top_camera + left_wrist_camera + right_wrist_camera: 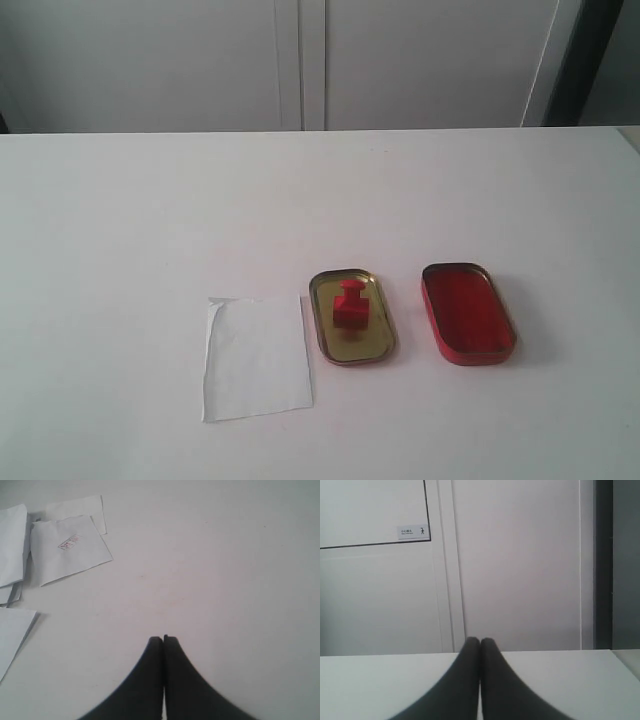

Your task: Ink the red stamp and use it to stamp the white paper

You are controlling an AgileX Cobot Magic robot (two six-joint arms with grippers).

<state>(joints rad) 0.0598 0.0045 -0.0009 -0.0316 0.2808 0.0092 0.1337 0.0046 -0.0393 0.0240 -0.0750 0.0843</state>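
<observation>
Left gripper (163, 639): black fingers pressed tip to tip, nothing between them, hovering over a bare white table (225, 580). Loose white paper sheets (70, 560) lie well off to one side of it, one bearing a small red imprint (70, 542).

Exterior view, left to right: rectangular white paper sheet (258, 357) flat on the table, one far corner ragged. Just beside it is an oval gold-lined metal tin tray (385, 345). Small bright-red plastic stamp (351, 304) stands upright inside that tray, knob up. Apart to the right is an oval red metal tin (467, 313), red inside.

Right gripper (480, 640): black fingers likewise closed tip to tip, empty, pointing over the table towards a white panelled wall (520, 570) with a small label (413, 531).

Stamp shows in the exterior view only, grippers in the wrist views only. Stamp-to-gripper offset cannot be told; neither gripper touches it.
</observation>
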